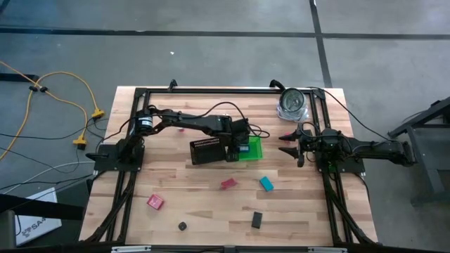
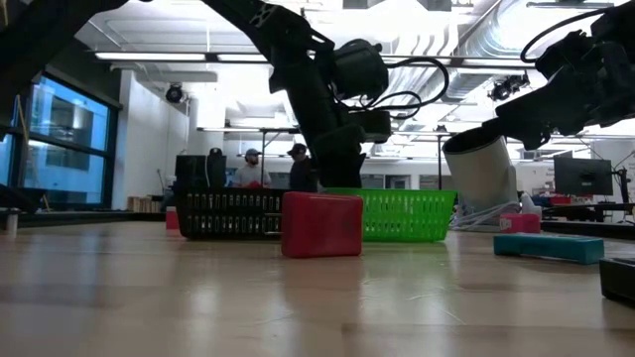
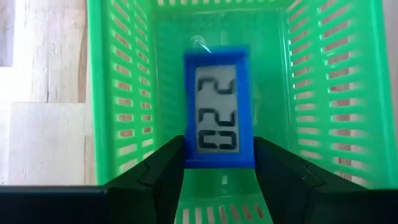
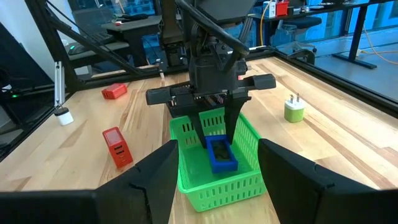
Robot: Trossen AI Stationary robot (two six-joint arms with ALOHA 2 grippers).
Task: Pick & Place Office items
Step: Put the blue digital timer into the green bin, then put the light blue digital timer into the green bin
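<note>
My left gripper (image 1: 242, 144) points steeply down into the green bin (image 1: 253, 147), which stands beside the black mesh tray (image 1: 207, 151) at mid-table. A small blue-framed item with a grey display (image 3: 219, 106) sits between its fingers, low inside the bin (image 4: 222, 155). Loose on the near half of the table lie a red block (image 1: 155, 202), a second red block (image 1: 228, 184), a teal block (image 1: 266, 183), a black block (image 1: 257, 220) and a tiny black round bit (image 1: 182, 226). My right gripper (image 1: 292, 144) waits open at the table's right side, holding nothing. My left gripper has the blue item's two long sides (image 3: 186, 152) between its two fingers, at one end of the item. The fingers come slanting down from above, from the table's left. The item is tilted inside the bin; whether its free end rests on the bin's floor, I cannot tell.
A shiny silver round object (image 1: 292, 104) stands at the far right corner. A black frame (image 1: 211, 90) runs along the far edge and both sides. People stand in the room beyond the table (image 2: 253, 164). Bare wood lies between the loose blocks in front.
</note>
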